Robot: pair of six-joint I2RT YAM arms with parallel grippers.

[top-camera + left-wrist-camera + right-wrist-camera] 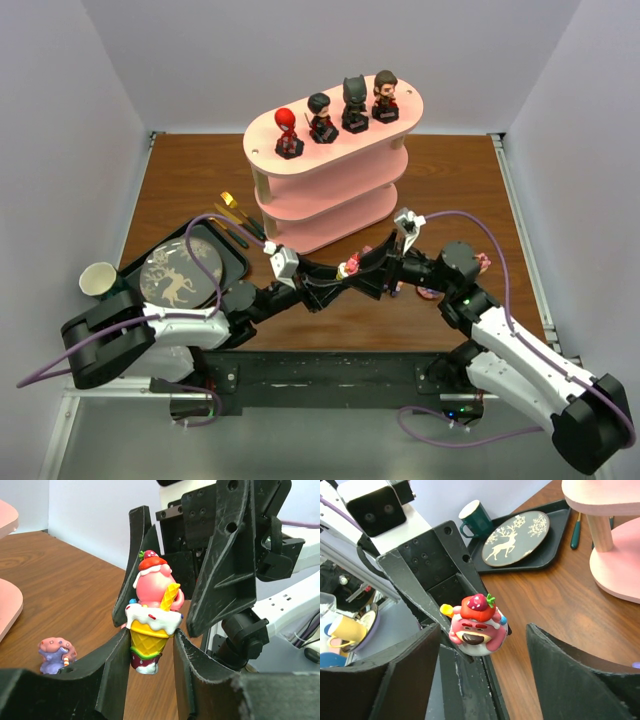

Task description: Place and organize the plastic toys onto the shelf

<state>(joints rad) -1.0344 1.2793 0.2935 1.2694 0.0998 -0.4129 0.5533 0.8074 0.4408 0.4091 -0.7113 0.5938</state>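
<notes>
My left gripper point(150, 650) is shut on the yellow cone base of a pink bear ice-cream toy point(152, 615) and holds it above the table. My right gripper point(482, 630) is open, its fingers point(225, 560) flanking the same toy point(477, 627) without touching it. In the top view both grippers meet at the toy point(350, 267), in front of the pink shelf point(330, 190). Several big-headed figures stand on the top board, among them a red one point(288, 132) and a brown-haired one point(385, 96). A small purple toy point(56, 655) stands on the table.
A black tray point(232, 262) with a deer plate point(180, 275) lies at the left, a cup point(98, 279) beside it. Gold and dark cutlery point(235, 215) lies by the shelf's foot. More small toys point(484, 263) lie near the right arm.
</notes>
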